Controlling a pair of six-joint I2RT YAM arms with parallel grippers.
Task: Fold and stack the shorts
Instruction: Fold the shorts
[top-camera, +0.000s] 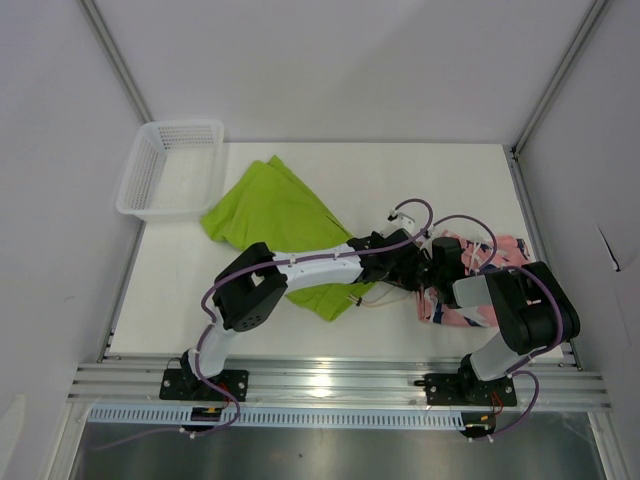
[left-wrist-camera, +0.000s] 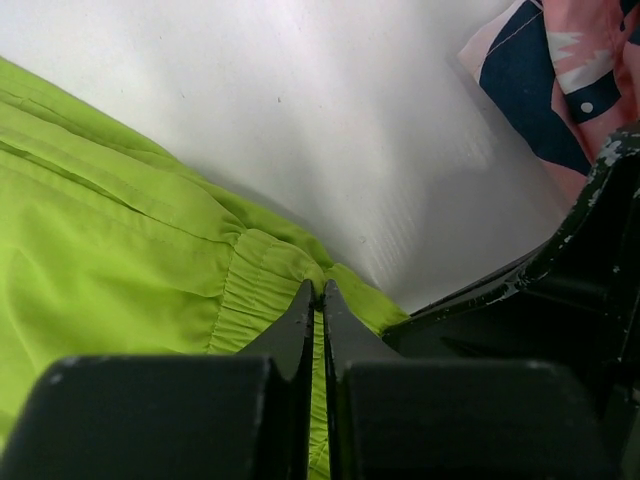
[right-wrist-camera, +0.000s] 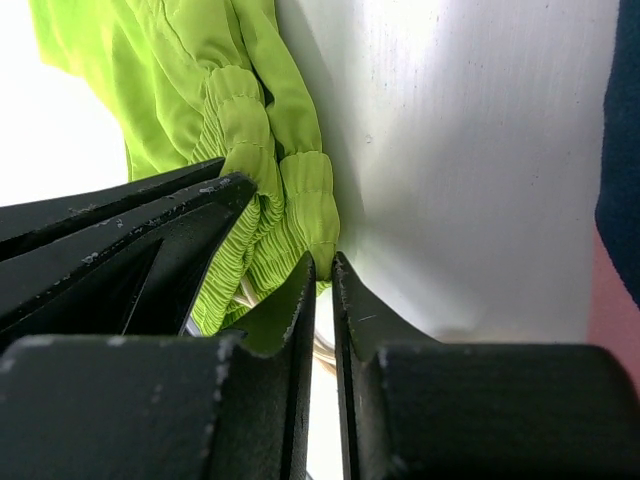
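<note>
The lime-green shorts (top-camera: 270, 210) lie spread at the table's middle left, their gathered waistband (right-wrist-camera: 235, 120) toward the arms. My left gripper (left-wrist-camera: 320, 290) is shut on the waistband edge of these shorts (left-wrist-camera: 120, 270), with green cloth showing in the slit between its jaws. My right gripper (right-wrist-camera: 322, 262) pinches the same waistband corner just beside it, its jaws a narrow slit apart with a white drawstring behind them. Both grippers meet low over the table, the left gripper (top-camera: 385, 283) and the right gripper (top-camera: 407, 287) almost touching. The coral-pink printed shorts (top-camera: 505, 247) lie roughly folded under the right arm.
A white mesh basket (top-camera: 135, 180) stands at the back left corner, next to the green cloth. Pink and navy print (left-wrist-camera: 590, 50) lies close on the right of the grippers. The metal frame rail (top-camera: 330, 380) runs along the near edge.
</note>
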